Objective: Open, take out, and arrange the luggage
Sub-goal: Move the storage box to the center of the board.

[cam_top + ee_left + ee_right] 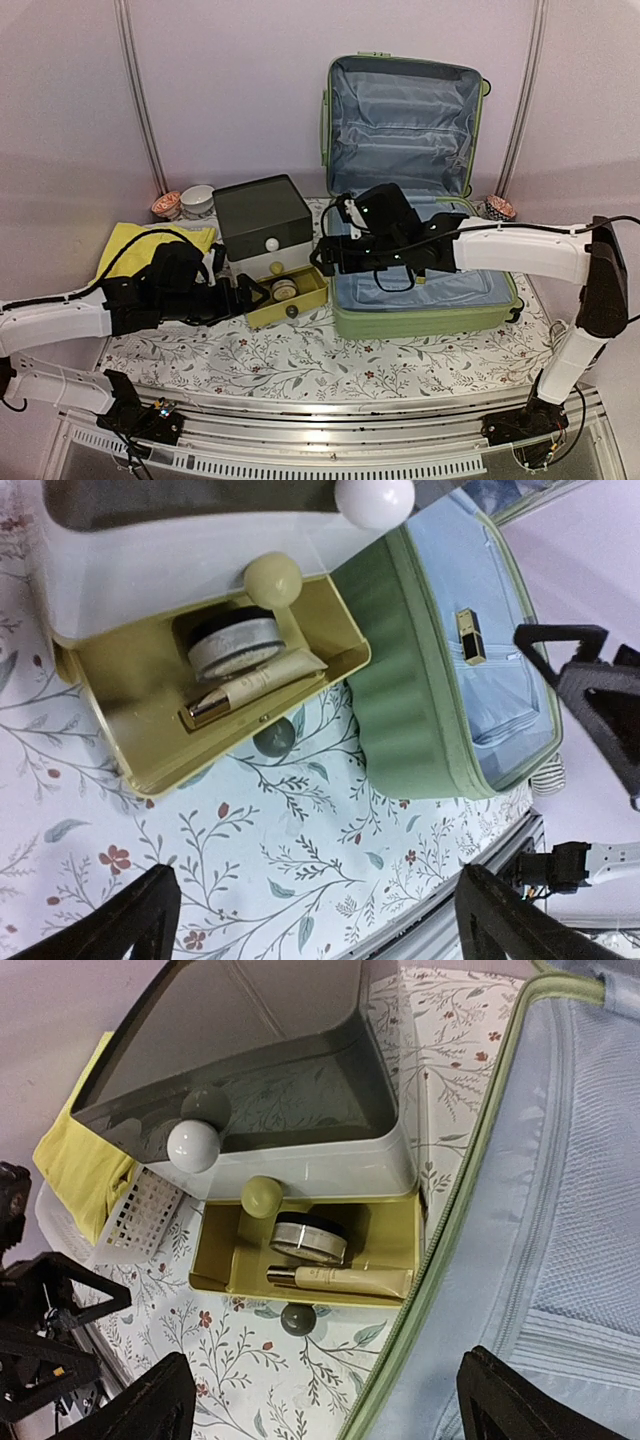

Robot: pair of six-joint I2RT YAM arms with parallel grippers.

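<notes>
The luggage (420, 320) lies open at the centre right, a light-green suitcase with its lid upright against the wall and pale blue lining showing. In the left wrist view a small gold-and-black item (470, 637) rests on the lining beside the green shell (400, 680). My right gripper (325, 255) hangs open over the luggage's left rim (455, 1250), its jaws (345, 1410) holding nothing. My left gripper (255, 295) is open above the tablecloth in front of the yellow drawer (120, 680), also with nothing between its jaws (325, 930).
A dark-lidded drawer box (262, 215) stands left of the luggage. Its yellow drawer (225, 1250) is pulled out, holding a round jar (310, 1238) and a tube (340, 1278). A yellow cloth (150, 240) on a white mesh basket (140, 1215) and bowls (190, 200) sit far left.
</notes>
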